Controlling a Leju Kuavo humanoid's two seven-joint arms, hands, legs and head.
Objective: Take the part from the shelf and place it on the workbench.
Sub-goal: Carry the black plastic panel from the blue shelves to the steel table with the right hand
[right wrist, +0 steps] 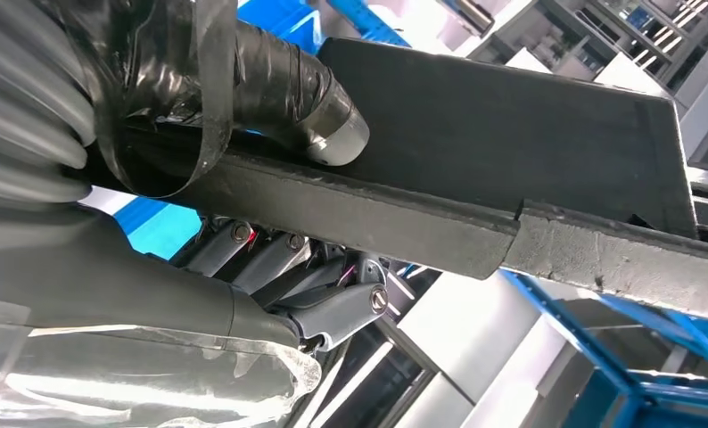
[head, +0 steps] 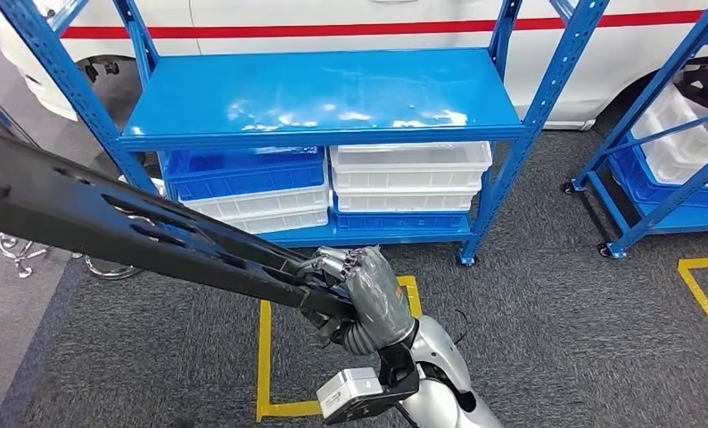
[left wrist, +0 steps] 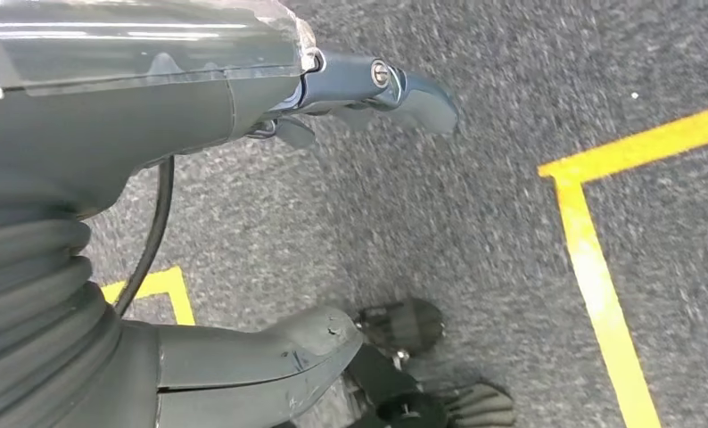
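A long flat black part [head: 110, 218] with slots along it stretches from the left edge down toward the middle of the head view. My right hand [head: 364, 294] grips its near end, fingers wrapped over the top. In the right wrist view the part [right wrist: 511, 152] lies across the palm, with the taped thumb [right wrist: 288, 98] on one face and the fingers [right wrist: 324, 308] curled on the other. The blue shelf [head: 324, 94] stands ahead, beyond the part, its upper board bare. My left hand [left wrist: 154, 107] hangs over grey carpet with its fingers apart and nothing in it.
Blue and white bins [head: 333, 183] are stacked on the rack's lower level. A second blue rack [head: 662, 134] with bins stands at the right. A white vehicle [head: 333, 18] with a red stripe is behind. Yellow tape lines [head: 263, 366] mark the carpet. A chrome chair base [head: 20, 250] sits at left.
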